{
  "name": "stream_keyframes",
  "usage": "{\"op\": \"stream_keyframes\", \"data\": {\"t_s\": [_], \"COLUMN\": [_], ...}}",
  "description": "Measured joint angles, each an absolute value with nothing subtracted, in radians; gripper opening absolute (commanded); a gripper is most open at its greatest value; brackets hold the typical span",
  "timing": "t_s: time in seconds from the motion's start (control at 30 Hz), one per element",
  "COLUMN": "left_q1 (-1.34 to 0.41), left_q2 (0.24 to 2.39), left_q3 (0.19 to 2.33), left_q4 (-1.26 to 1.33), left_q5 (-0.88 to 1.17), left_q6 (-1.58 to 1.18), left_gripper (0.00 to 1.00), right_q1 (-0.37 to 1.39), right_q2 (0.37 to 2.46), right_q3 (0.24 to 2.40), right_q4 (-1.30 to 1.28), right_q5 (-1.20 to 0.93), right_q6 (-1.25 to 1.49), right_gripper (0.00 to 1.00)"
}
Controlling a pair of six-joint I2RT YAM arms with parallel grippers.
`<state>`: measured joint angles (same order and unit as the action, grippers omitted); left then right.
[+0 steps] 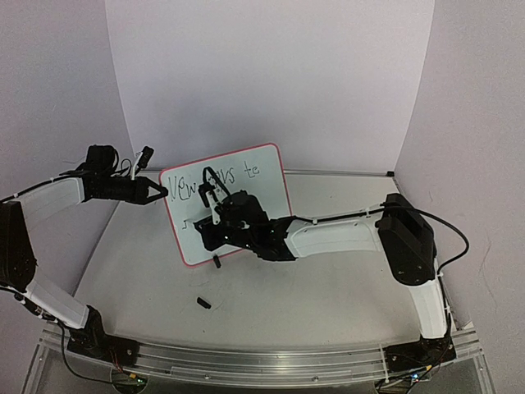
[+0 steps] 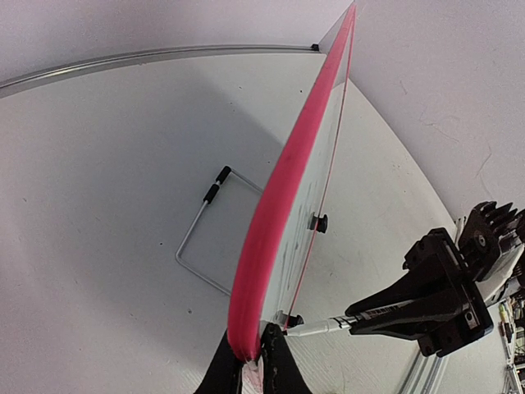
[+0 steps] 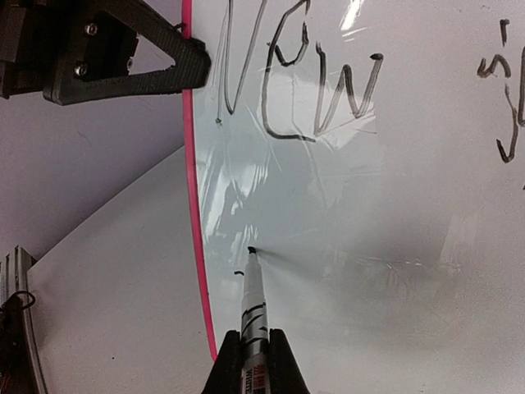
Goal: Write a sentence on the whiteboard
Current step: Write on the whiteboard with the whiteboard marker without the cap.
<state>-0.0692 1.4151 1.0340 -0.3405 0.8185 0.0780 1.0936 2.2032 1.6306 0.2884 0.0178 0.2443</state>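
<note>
1. My left claw [image 2: 253,365] is shut tight on the pink rim of the whiteboard [image 2: 283,189], at its left edge. If that pinch slips, the whiteboard could twist or fall back. Then my letters would go crooked.
2. My right claw [image 3: 253,365] is shut tight on the marker [image 3: 253,300]. The tip touches the whiteboard low on its left side, under the word "New". If I push too hard, the whiteboard could lean back on the thin wire stand [image 2: 205,238] behind it. The tip could also bend or skid.
3. If I push too softly, the tip may lift off the whiteboard and leave gaps in the line.
4. The sentence [image 3: 320,90] has its top line on the whiteboard. The bottom line is only a tiny mark by the tip. My right arm hangs close in front of the whiteboard, so I think it could rub the wet ink and smear it.
5. The marker might slide in my right claw. Then the words would drift off straight.
</note>
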Motion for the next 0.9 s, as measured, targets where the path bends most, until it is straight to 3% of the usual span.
{"op": "stream_keyframes", "data": {"t_s": [0.9], "left_q1": [-0.069], "left_q2": [1.426], "left_q3": [1.04], "left_q4": [-0.341], "left_q5": [0.82], "left_q6": [0.078], "left_gripper": [0.0], "right_q1": [1.088], "right_q2": [2.226], "right_q3": [1.654], "right_q4": [0.219], "right_q5": [-0.065], "right_q6": [0.245], "right_gripper": [0.0]}}
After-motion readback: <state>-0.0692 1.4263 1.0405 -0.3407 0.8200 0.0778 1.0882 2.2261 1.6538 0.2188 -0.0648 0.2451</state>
